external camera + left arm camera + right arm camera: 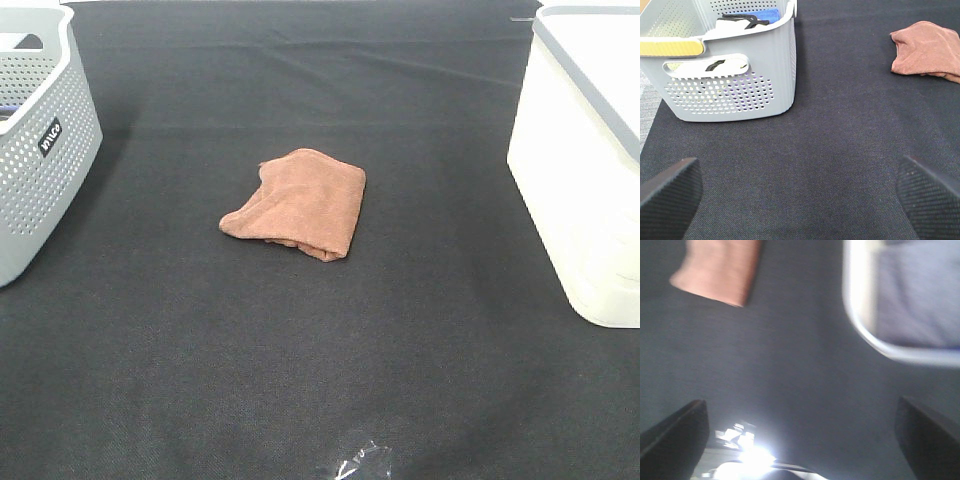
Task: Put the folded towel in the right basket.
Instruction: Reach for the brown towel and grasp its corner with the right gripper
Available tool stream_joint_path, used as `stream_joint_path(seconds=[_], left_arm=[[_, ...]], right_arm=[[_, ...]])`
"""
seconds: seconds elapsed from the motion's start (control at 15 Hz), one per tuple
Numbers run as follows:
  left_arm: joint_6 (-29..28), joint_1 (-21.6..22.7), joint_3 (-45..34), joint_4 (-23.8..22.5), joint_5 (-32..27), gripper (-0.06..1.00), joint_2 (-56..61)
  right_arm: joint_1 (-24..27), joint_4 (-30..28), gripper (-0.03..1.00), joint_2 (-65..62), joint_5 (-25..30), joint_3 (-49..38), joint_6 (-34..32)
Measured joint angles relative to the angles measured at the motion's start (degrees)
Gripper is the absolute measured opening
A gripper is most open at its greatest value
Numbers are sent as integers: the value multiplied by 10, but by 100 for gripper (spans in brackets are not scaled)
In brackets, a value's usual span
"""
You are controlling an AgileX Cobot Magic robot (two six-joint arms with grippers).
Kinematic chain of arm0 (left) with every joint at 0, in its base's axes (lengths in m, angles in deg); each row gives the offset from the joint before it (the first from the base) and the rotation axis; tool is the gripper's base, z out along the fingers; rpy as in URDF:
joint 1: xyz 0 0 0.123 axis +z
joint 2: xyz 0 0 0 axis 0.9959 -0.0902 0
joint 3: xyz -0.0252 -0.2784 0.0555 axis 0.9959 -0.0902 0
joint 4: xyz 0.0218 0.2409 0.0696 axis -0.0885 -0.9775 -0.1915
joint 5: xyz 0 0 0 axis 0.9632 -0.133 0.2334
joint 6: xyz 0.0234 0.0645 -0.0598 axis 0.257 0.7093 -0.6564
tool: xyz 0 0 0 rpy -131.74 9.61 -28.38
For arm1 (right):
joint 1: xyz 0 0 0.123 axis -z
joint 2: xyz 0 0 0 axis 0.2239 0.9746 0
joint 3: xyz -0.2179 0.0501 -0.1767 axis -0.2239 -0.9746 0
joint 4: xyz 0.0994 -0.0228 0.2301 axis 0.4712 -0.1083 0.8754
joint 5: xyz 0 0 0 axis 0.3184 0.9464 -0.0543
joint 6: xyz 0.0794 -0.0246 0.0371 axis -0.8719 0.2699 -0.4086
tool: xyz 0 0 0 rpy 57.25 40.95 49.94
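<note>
Folded towel [297,205] rests on cloth [200,380] (well apart from right basket [575,200]); left gripper [800,192] and right gripper [801,435] gape wide, empty.

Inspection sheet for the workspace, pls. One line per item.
Surface: black cloth, flat, lightly creased at the far side.
Job's things: folded towel, rust brown, lying mid-table, not gripped; right basket, white, at the right edge, well apart from the towel.
Clutter: left basket, grey and perforated, holding blue, black and white items; clear plastic scrap at the near edge.
Grippers: left gripper open, empty, above bare cloth; right gripper open, empty, view blurred.
Cables: nothing seen.
Surroundings: nothing seen beyond the cloth except a pale strip in the left wrist view.
</note>
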Motion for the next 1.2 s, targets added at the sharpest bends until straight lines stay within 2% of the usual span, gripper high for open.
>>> stream_joint_path(seconds=[0.27, 0.47, 0.6, 0.73, 0.87, 1.07, 1.2], left_arm=[[2, 0, 0, 0, 0, 98, 0], [2, 0, 0, 0, 0, 98, 0], [2, 0, 0, 0, 0, 98, 0], [2, 0, 0, 0, 0, 98, 0], [2, 0, 0, 0, 0, 98, 0], [2, 0, 0, 0, 0, 98, 0], [2, 0, 0, 0, 0, 98, 0]], right_arm=[[-10, 78, 97, 149, -17, 113, 14], [-102, 88, 97, 267, -64, 172, 13], [-145, 115, 96, 354, -78, 200, 11], [-150, 135, 96, 395, -83, 211, 13], [-152, 168, 96, 468, -121, 235, 15], [-153, 204, 96, 541, -146, 276, 16], [-166, 208, 96, 584, -163, 292, 13]])
